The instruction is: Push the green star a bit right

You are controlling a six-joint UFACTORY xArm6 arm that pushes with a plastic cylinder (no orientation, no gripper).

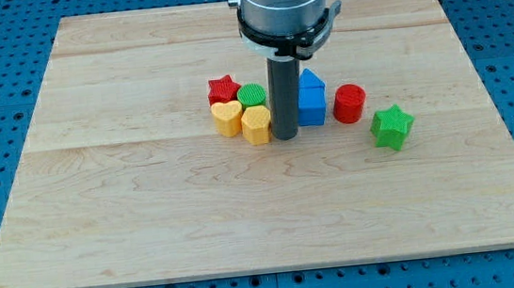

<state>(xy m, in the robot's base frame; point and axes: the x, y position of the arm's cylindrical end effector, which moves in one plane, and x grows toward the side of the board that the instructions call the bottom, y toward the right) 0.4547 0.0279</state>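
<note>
The green star [391, 126] lies on the wooden board [149, 202], right of centre, apart from the other blocks. My tip [286, 137] rests on the board well to the star's left, between the yellow pentagon-like block [256, 123] and the blue block [310, 97]. The rod rises from there to the arm's grey body at the view's top. The red cylinder [350, 103] stands between my tip and the star, a little above the line joining them.
A cluster sits left of my tip: a red star [222, 90], a green cylinder [252, 94] and a yellow heart [227, 117]. The board's right edge lies beyond the green star. A blue pegboard surrounds the board.
</note>
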